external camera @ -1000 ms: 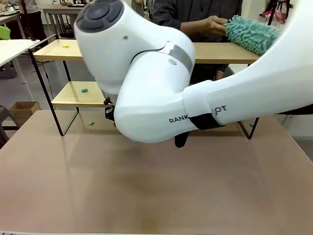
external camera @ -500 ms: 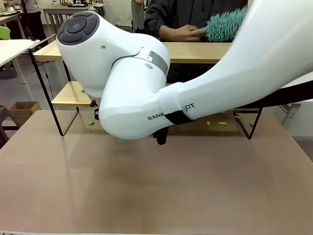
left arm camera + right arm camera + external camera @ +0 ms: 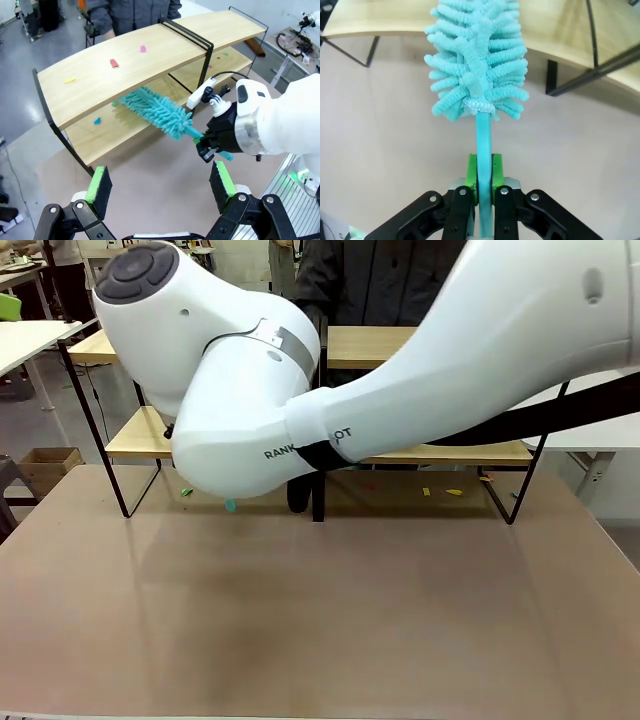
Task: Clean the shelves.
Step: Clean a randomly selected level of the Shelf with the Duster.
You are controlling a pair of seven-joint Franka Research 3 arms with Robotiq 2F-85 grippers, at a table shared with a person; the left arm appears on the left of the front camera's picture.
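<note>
Two green pads (image 3: 472, 172) pressed flat against a teal stick: right jaws closed on the duster (image 3: 477, 60), gripping it low on the handle. Fluffy head pointing straight away from the wrist, toward the shelves (image 3: 370, 20), with the beige bench (image 3: 385, 150) underneath.

From the left wrist, same duster (image 3: 155, 110) held out from the right arm (image 3: 280, 130), head tucked under the top board and over the lower one, in the bay left of the central upright (image 3: 205, 65) in that view. Touching the lower board or just clear of it: cannot tell.

Left jaws spread wide, green-faced fingers (image 3: 98, 182) well apart with nothing between them, hanging above the bench and back from the rack.

On the top board, three small bits: a yellow scrap (image 3: 69, 79), a red scrap (image 3: 114, 63), a pink scrap (image 3: 143, 48). On the lower board, a blue scrap (image 3: 97, 120) just beside the duster head.

Behind the shelves, a person (image 3: 135, 12) in a dark jacket.

From the front, right arm across most of the rack; on the bench under the lower board, a green bit (image 3: 186, 492) and yellow bits (image 3: 455, 492).
</note>
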